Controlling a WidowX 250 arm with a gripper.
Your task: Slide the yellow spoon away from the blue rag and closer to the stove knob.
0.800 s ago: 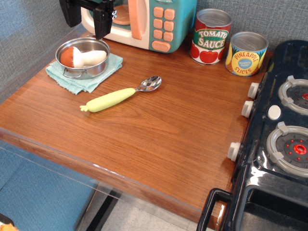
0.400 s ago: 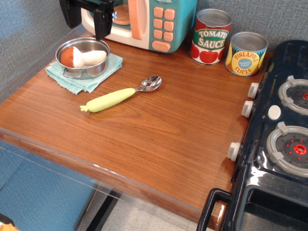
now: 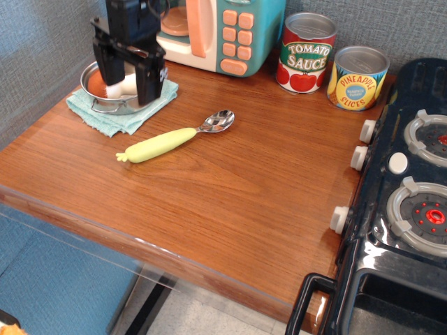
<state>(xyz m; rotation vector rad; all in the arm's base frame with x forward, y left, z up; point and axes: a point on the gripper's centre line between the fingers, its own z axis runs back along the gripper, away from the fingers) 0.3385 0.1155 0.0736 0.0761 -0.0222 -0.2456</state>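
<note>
On wooden tabletop (image 3: 230, 188): yellow spoon (image 3: 174, 137), lying just right of blue rag (image 3: 112, 115), well apart from stove knob (image 3: 340, 218). Above rag: gripper (image 3: 127, 75), fingers spread, empty.

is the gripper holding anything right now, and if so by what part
Nothing is held. The gripper hangs open over the steel pot on the blue rag, fingers empty. The yellow spoon lies untouched on the table.

A tomato sauce can (image 3: 306, 52) and pineapple can (image 3: 357, 77) stand beside the teal toy microwave (image 3: 222, 31).
</note>
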